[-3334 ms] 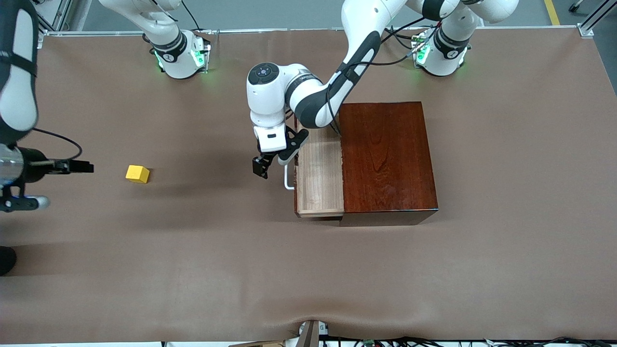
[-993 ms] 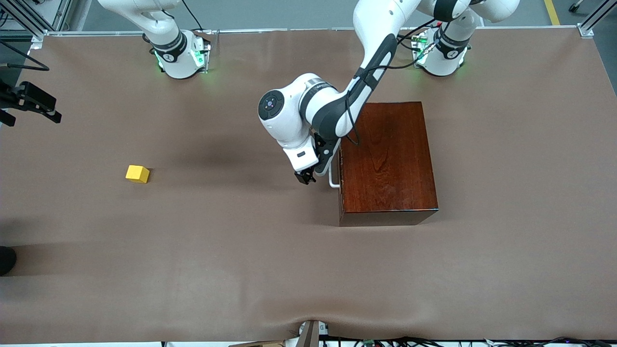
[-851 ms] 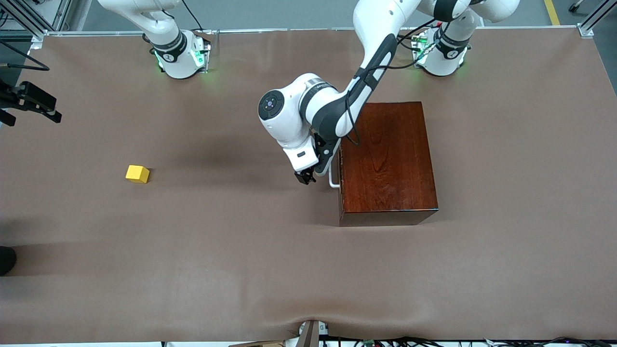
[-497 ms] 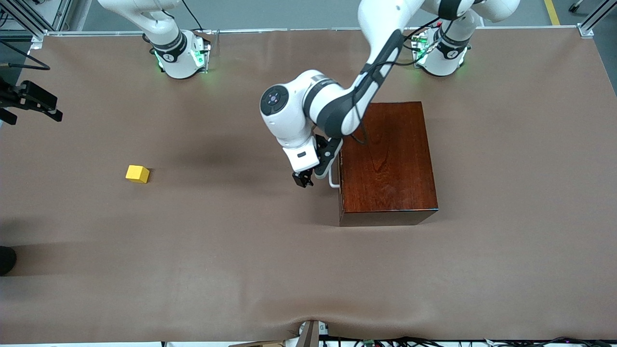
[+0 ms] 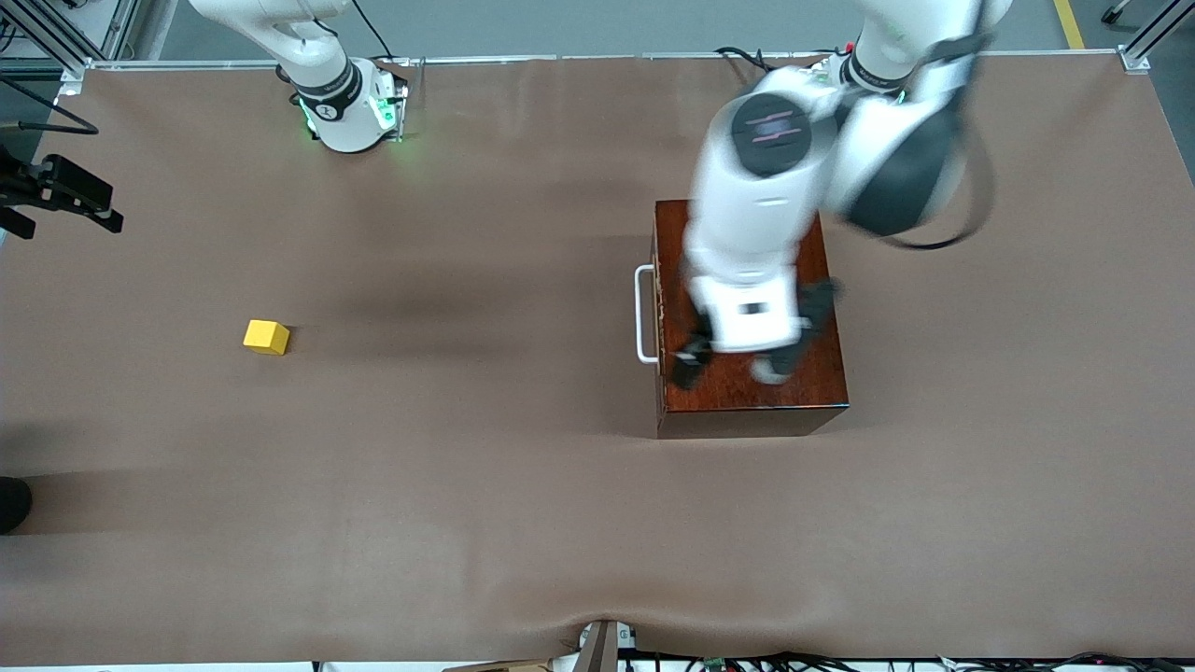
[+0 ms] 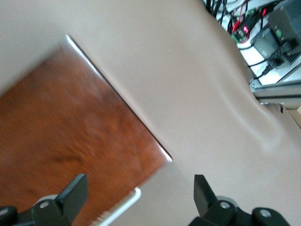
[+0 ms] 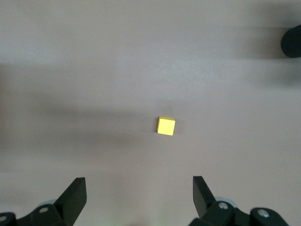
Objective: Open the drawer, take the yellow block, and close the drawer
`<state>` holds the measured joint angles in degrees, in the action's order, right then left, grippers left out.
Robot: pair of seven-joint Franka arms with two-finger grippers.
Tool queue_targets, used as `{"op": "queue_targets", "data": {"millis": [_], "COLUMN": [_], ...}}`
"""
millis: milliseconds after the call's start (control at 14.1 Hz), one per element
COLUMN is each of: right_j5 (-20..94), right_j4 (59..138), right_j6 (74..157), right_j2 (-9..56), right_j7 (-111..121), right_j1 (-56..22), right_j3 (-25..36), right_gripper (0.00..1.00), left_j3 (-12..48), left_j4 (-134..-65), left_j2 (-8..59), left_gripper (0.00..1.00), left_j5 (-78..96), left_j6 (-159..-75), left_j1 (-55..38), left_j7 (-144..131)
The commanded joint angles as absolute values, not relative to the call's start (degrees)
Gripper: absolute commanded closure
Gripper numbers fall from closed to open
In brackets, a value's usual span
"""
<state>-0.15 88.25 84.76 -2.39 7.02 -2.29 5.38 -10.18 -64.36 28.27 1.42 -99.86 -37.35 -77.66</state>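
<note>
The drawer is shut in the dark reddish-brown box (image 5: 738, 403); only its white handle (image 5: 642, 314) sticks out. My left gripper (image 5: 728, 371) is open and empty, up in the air over the box's top, blurred by motion. In the left wrist view the box top (image 6: 61, 127) and handle (image 6: 120, 207) lie below the left gripper (image 6: 139, 182). The yellow block (image 5: 266, 337) sits on the table toward the right arm's end. My right gripper (image 5: 89, 207) is open and empty, high above the table, and in the right wrist view (image 7: 138, 181) it looks down on the block (image 7: 166, 126).
The brown cloth table (image 5: 467, 467) carries only the box and the block. A dark round object (image 5: 11, 504) sits at the table edge by the right arm's end, also in the right wrist view (image 7: 291, 42). Cables and electronics (image 6: 263, 28) lie past the table edge.
The drawer, open 3.3 s ago, is shut. In the last half second my left gripper left the handle and swung up over the box. The right gripper has risen.
</note>
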Motion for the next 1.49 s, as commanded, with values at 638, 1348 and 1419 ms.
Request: {"op": "queue_targets", "data": {"millis": [638,1348,1419], "right_j5": [-1.2,-1.2,-1.2], "right_j4": [87.4,87.5,87.5], "right_j6": [82.8,82.7,82.7], "right_j2": [-2.1,-2.1,-2.1], "right_j7": [3.1,3.1,3.1], "right_j1": [-1.7,-1.6,-1.6], "right_j3": [5.0,5.1,5.1], "right_gripper": [0.00,0.00,0.00], "left_j3": [-9.6,-9.6,-9.7], "left_j4": [-67.5,-80.5,-80.5], "left_j2": [16.7,3.7,3.4], "left_gripper": [0.00,0.00,0.00], "left_j5": [2.8,1.9,1.9], "left_j6": [-83.5,-80.3,-80.2], "left_j1": [-20.0,-15.2,-15.2], "left_j7": [-26.5,-10.8,-10.0]}}
